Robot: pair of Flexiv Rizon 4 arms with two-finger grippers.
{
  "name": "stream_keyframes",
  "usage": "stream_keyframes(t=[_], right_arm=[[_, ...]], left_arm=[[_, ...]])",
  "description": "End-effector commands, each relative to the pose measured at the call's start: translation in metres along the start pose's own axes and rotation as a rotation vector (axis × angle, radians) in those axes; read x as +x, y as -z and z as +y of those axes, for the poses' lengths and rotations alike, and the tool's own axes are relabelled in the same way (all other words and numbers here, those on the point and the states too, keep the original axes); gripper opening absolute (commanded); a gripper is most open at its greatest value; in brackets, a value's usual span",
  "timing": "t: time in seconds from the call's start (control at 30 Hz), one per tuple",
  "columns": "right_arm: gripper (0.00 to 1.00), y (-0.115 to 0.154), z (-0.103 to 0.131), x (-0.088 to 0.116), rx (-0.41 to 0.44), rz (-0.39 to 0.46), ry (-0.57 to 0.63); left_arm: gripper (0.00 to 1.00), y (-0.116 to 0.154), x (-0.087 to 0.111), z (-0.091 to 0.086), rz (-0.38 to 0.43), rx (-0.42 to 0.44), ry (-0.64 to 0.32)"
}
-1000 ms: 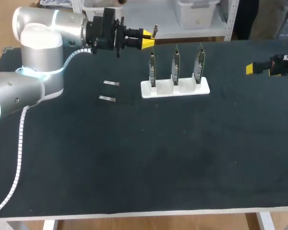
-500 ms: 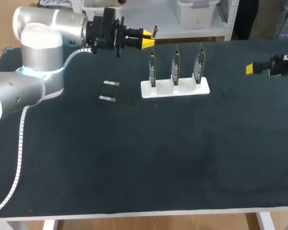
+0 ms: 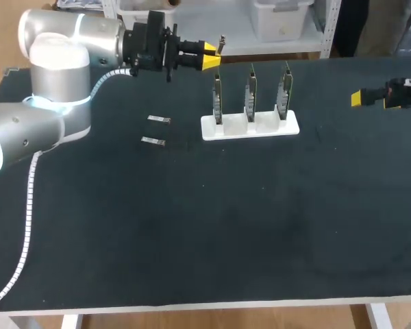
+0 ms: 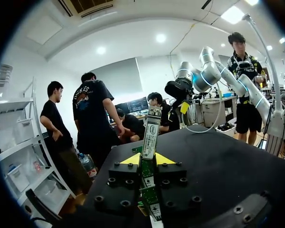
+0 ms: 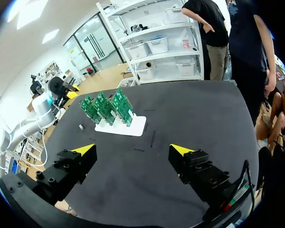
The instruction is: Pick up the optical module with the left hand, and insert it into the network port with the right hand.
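Jaws on your left gripper (image 4: 147,160) are clamped on the optical module (image 4: 151,132) from both sides, while those of your right gripper (image 5: 132,150) stand wide apart with nothing between them. You are working over a black table (image 3: 212,226). Your left arm (image 3: 55,82) comes in at the far left corner, and its gripper hangs near the table's far edge, just left of the white stand (image 3: 251,126). That stand holds three green circuit boards (image 3: 251,92) upright in a row and sits between your two grippers. Your right gripper hovers well apart from it, at the table's right edge. Two small spare modules (image 3: 159,120) lie flat on the table near the stand, on your left arm's side. The held module is a narrow silver metal stick with a whitish printed label. It sticks out past the yellow fingertips and is slightly tilted.
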State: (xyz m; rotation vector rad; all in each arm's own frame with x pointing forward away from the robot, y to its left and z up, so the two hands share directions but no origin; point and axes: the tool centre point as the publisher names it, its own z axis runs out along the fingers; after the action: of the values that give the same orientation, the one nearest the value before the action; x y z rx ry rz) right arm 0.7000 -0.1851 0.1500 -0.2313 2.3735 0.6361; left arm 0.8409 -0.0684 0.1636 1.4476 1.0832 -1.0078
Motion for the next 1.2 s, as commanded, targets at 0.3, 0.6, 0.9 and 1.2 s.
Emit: stream_keyframes(t=[0.3,0.6,0.9,1.2], right_arm=[[1.00,0.000,0.000,0.000,0.000,0.000,0.000],[1.00,0.000,0.000,0.000,0.000,0.000,0.000],[1.00,0.009,0.020,-0.007,-0.088,-0.035,0.055],[1.00,0.016,0.036,-0.016,-0.178,-0.081,0.151]], left_arm=[[0.00,-0.001,0.001,0.003,0.000,0.007,-0.001],[0.00,-0.001,0.001,0.003,0.000,0.007,-0.001],[0.00,-0.001,0.001,0.003,0.000,0.007,-0.001],[0.00,-0.001,0.001,0.003,0.000,0.007,-0.001]])
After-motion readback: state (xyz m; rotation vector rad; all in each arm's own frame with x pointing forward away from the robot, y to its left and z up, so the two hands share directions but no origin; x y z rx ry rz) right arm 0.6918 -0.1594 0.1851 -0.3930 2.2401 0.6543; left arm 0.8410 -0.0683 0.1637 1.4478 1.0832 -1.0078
